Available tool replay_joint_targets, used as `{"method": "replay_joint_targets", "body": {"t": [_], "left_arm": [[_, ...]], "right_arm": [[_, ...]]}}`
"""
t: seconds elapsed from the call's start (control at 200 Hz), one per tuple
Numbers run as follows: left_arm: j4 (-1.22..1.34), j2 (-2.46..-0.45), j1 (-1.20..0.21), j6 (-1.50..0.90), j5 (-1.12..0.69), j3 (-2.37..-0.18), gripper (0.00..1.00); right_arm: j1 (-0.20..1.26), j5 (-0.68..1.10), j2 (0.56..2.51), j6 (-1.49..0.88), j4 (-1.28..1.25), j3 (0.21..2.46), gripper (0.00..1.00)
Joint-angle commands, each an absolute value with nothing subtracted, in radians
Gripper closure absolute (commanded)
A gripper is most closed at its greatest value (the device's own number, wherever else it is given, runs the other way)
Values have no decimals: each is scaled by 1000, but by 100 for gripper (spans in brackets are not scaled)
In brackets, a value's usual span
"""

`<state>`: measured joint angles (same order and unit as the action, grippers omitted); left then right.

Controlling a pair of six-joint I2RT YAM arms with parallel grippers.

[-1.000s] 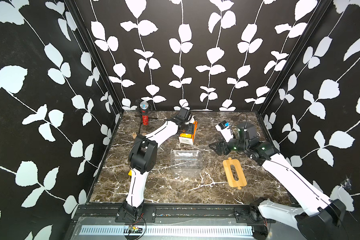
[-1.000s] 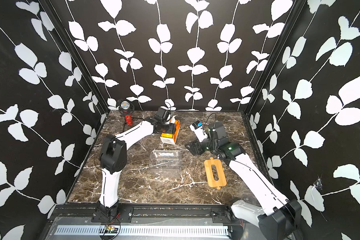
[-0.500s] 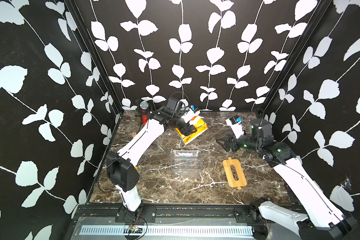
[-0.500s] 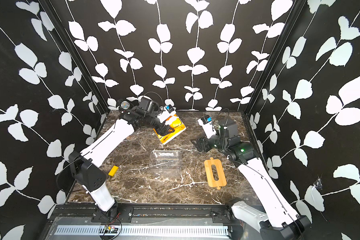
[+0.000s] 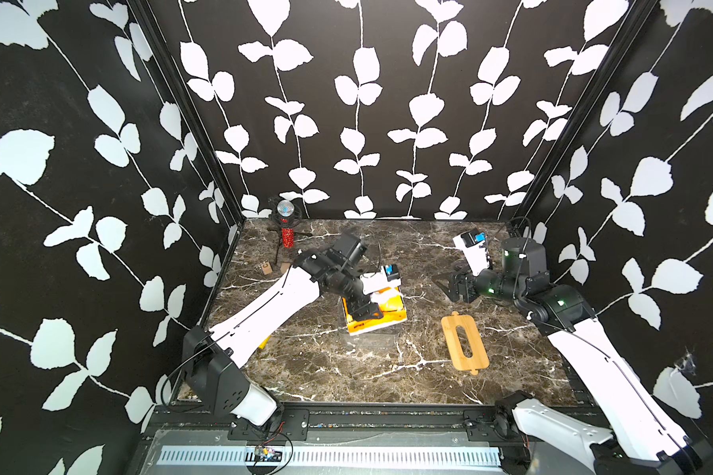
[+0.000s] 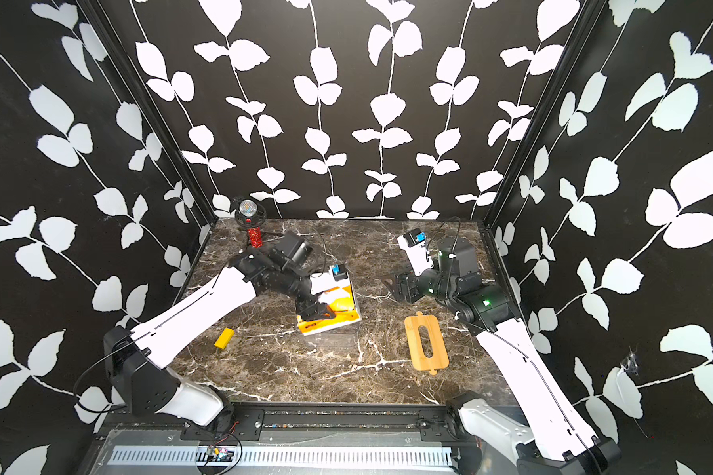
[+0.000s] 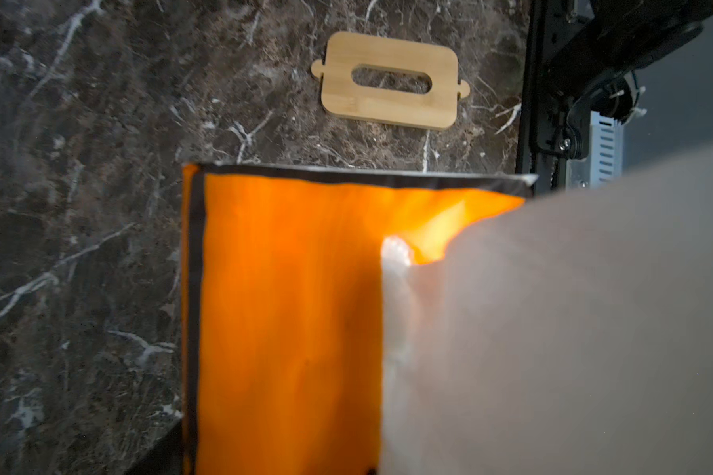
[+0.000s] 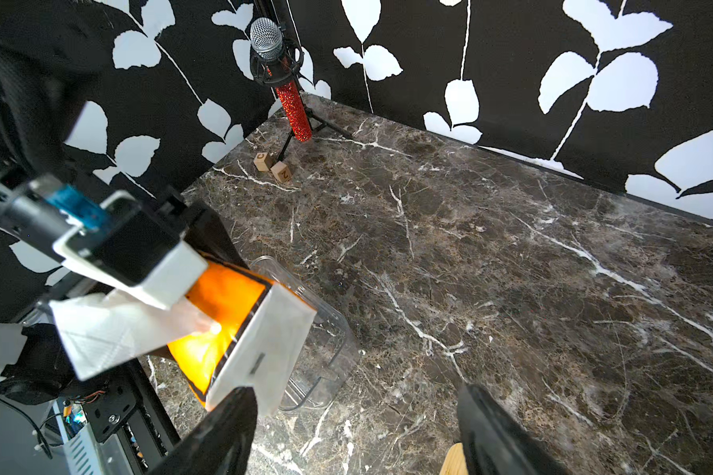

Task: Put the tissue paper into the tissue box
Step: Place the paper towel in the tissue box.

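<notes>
The tissue paper point(image 5: 381, 318), an orange pack with white ends, hangs tilted just above the tissue box point(image 8: 326, 329), a clear plastic container at the table's middle. My left gripper point(image 5: 369, 308) holds the pack from above. In the left wrist view the orange top point(image 7: 285, 308) and the white sheet point(image 7: 552, 329) fill the lower right of the frame and hide the fingers. The right wrist view shows the pack's white end point(image 8: 264, 345) over the box's open top. My right gripper point(image 5: 449, 286) stands open to the right of the box, nothing between its fingers point(image 8: 223, 432).
The bamboo slotted lid point(image 5: 464, 342) lies flat on the marble to the right of the box. A red microphone on a stand point(image 5: 287, 230) and two small wooden cubes point(image 8: 272, 164) sit at the back left. A yellow block point(image 6: 224, 338) lies at the left.
My left arm has lifted the pack from the back of the table and brought it forward over the clear box. The right gripper has drawn back to the right.
</notes>
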<state>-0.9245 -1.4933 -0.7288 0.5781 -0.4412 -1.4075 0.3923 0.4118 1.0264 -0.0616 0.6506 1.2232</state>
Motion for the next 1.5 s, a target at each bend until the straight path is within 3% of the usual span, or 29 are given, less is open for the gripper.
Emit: {"method": "replay_joint_targets", "body": {"t": [0.0,0.145,0.61,1.495], "left_arm": [[-843,-1437,-762,633,-404,-1339,26],[-822,-1449,-781,677,-339,-1309,28],[-913,-1538,-782,814,-318,-1429,24],[-887,-1611,-779,812,-209,-1352,23]], "right_arm": [[387,423,1004,-76,627,1206,21],[388,425,991,-80,621,1187,21],[388,431,982,-77,612,1157,21],[388,438,984,-67,615,1150,21]]}}
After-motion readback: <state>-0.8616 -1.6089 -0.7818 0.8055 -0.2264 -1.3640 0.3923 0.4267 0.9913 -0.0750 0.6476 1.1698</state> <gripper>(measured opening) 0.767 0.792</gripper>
